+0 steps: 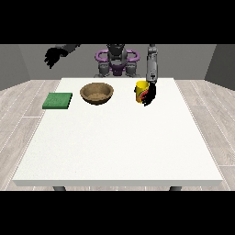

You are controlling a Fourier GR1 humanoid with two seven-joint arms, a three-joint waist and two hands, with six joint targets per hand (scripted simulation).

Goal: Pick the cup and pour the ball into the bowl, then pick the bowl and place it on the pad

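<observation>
Black hand at the view's right (148,95), at the end of a grey forearm coming down from above, fingers curled against the right side of the yellow cup (141,92) and seemingly wrapped round it. Cup upright on the white table (119,147), at the far edge (a red mark on its side, partly hidden by the fingers); ball not visible from here. Left of the cup, just beside it but apart: brown wooden bowl (97,93), open side up. Further left of the cup, beyond the bowl: flat green pad (58,100), near the table's left edge. Well to the cup's upper left, raised off the table: hand at the view's left (52,57), fingers spread and hanging downward, holding nothing.
</observation>
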